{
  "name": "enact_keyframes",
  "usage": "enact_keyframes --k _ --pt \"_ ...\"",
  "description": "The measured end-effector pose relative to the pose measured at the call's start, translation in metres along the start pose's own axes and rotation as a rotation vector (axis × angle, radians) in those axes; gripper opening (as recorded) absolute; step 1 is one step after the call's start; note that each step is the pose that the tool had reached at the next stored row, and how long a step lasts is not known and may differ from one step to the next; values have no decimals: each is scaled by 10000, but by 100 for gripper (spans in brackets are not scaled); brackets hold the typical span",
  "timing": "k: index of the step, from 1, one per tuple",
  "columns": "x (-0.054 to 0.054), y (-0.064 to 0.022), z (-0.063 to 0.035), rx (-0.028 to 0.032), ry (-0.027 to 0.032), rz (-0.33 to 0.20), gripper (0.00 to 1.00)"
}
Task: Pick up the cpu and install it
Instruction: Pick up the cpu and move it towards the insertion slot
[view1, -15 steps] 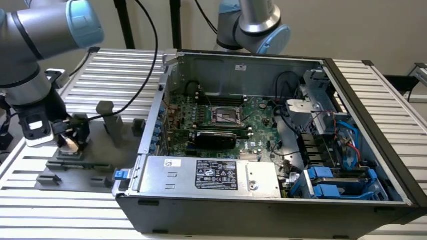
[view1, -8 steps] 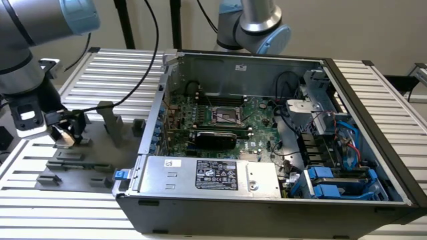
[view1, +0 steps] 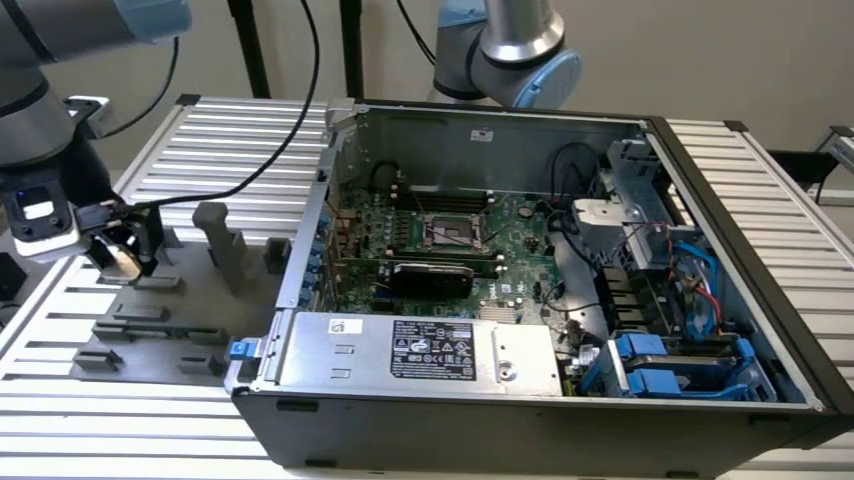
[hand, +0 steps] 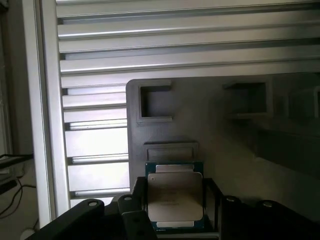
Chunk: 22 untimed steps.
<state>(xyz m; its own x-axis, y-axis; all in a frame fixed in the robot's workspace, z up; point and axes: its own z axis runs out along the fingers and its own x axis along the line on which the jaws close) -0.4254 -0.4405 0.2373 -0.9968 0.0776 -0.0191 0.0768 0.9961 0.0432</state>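
Where the matte grey fixture plate (view1: 174, 330) lies on the ribbed aluminium table (view1: 240, 130), the gripper (view1: 120, 255) hangs over it, at the exterior view's left, well apart from the open computer case (view1: 534, 425). Black fingers (hand: 139, 192) pinch the cpu (hand: 175, 197) by two opposite edges. Chip: flat, square, dull silvery lid with faint print, thin green rim around it. Rectangular moulded pockets (hand: 155, 102) in the plate beyond it. Inside the case: green motherboard (view1: 514, 225) lying flat, square metal-framed socket (view1: 454, 232) near its middle, frame dark. Boxy grey power supply (view1: 427, 350), labelled, sits along the near wall.
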Motion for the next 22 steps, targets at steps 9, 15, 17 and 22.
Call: enact_keyframes --k 9,15,17,22 --pt "2 -6 134 -3 -8 0 55" --pt "6 -12 243 -4 -8 1 55" --pt "6 -14 279 -3 -8 0 55" --pt "7 -18 370 -3 -9 -1 55"
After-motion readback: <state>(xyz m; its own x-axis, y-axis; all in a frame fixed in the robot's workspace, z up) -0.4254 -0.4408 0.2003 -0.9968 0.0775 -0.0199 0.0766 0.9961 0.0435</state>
